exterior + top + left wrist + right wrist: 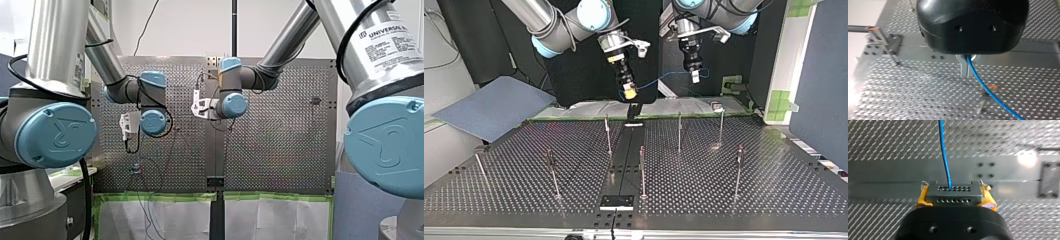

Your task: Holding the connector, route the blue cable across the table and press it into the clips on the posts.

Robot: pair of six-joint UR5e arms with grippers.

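My right jaws pinch the connector (952, 193); the blue cable (944, 152) runs from it to my left jaws, which seem pressed on it. Both hang above the surface's (724, 190) arm-side edge; no posts (642, 170) hold cable yet, so all routing is left

Bright, even room light covers the table (734, 165), its perforated metal glinting in the top view against a dark backdrop (589, 75). In the right wrist view a white glare spot burns on the centre strip (885, 172); in the left wrist view glare washes out the table's edge and a post (888, 46) looks smeared
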